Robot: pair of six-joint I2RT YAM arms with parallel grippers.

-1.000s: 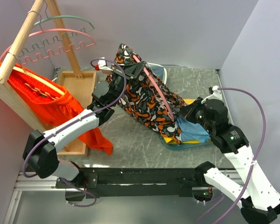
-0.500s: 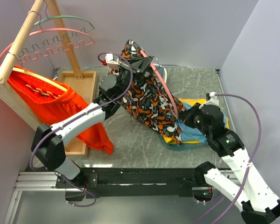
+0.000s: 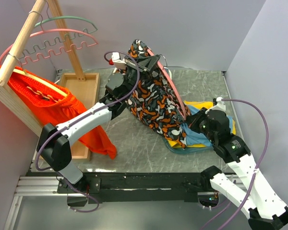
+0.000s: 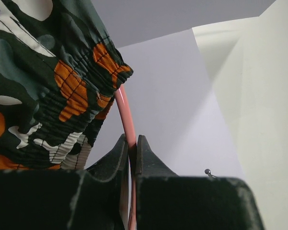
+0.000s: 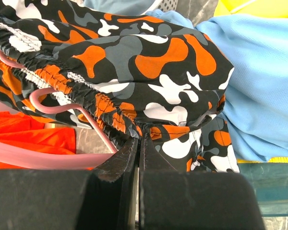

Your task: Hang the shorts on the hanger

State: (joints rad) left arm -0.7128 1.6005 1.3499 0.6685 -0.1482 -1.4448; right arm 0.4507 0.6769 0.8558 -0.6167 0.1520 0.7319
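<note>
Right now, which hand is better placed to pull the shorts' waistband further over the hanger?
Right. The left hand is shut on the hanger, holding it up. The right hand pinches the shorts at the waistband near the hanger's lower end, so it can probably pull.

Grey marbled tabletop (image 3: 134, 143) between pale lavender walls (image 3: 206, 28), wooden rack (image 3: 19, 43) at the left edge.

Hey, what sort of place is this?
Probably a robot lab test cell: bare walls around a stone-look table, a wooden clothes rack, two robot arms holding shorts and a pink hanger.
</note>
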